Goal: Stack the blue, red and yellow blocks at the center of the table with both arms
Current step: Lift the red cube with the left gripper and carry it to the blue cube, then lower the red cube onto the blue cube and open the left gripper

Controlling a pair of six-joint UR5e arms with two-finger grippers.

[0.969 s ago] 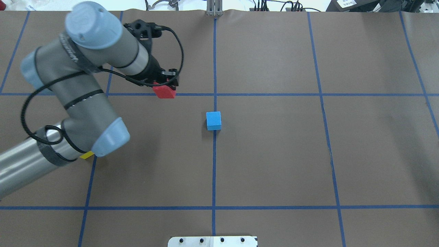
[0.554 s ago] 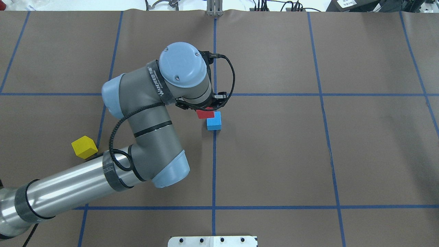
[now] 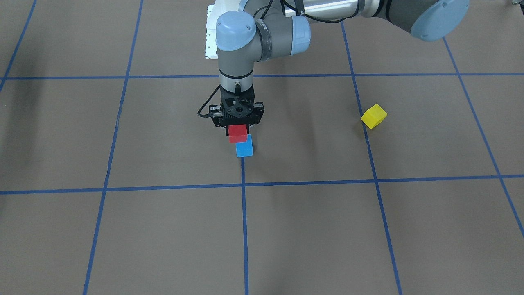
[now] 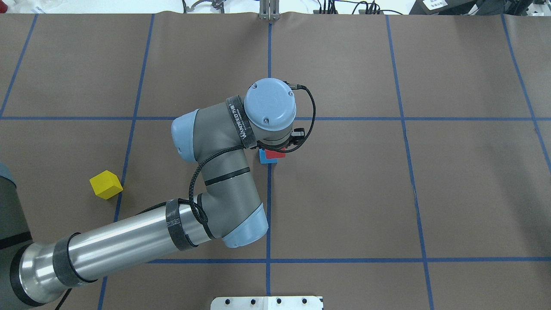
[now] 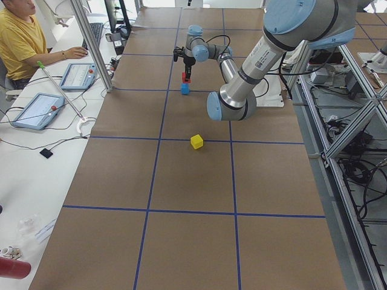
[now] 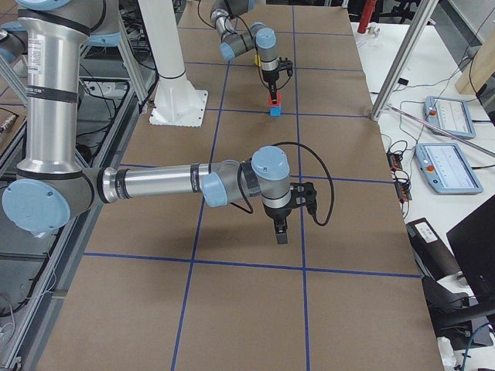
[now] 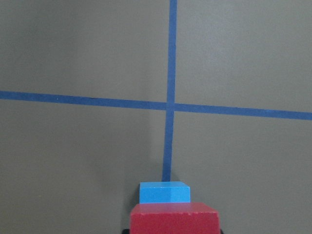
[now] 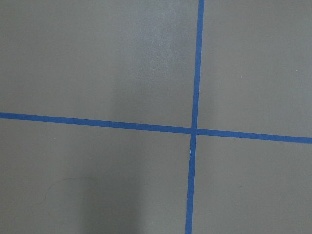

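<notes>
My left gripper is shut on the red block and holds it just above the blue block at the table's centre, partly over it and shifted a little to one side. In the overhead view the red block covers most of the blue block. The left wrist view shows the red block in front of the blue one. The yellow block lies alone to the left. My right gripper hangs over bare table, and I cannot tell whether it is open.
Blue tape lines divide the brown table. The robot's white base plate is at the near edge. An operator sits beside the table with tablets. A metal post stands at that side.
My left arm has swung right, carrying the red block from the left of centre to above the blue block. The yellow block, earlier mostly hidden by the arm, now shows fully.
</notes>
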